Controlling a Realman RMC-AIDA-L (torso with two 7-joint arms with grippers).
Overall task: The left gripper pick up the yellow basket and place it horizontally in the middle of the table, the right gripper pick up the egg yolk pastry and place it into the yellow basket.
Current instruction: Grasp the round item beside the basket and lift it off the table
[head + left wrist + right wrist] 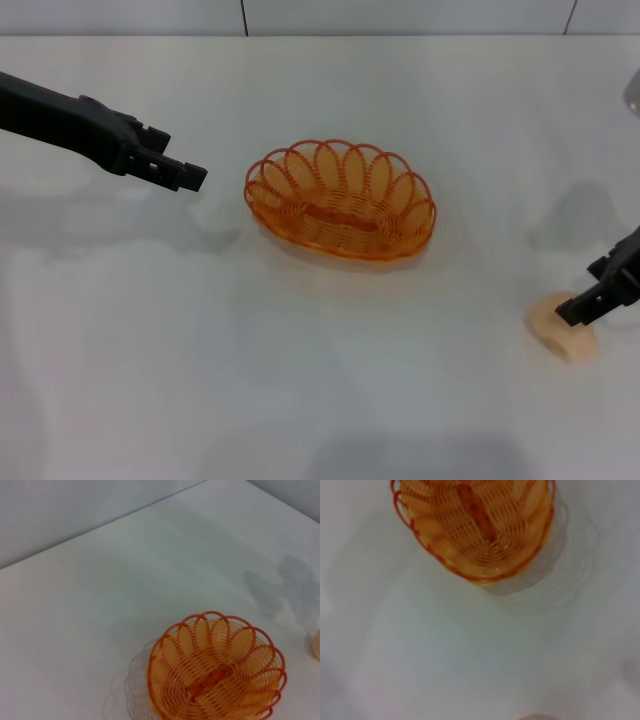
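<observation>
Already the basket [340, 200] sat mid-surface [300, 380], left claw [180, 172] apart, grip unclear. Right claw [590, 300] was at the pastry [562, 328], grip unclear; lifting seemed next.

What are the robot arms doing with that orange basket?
The basket sits empty in the middle of the table. The left gripper hovers just to its left, touching nothing. The right gripper is low over the pastry near the table's right side, seemingly about to grab it for the basket.
</observation>
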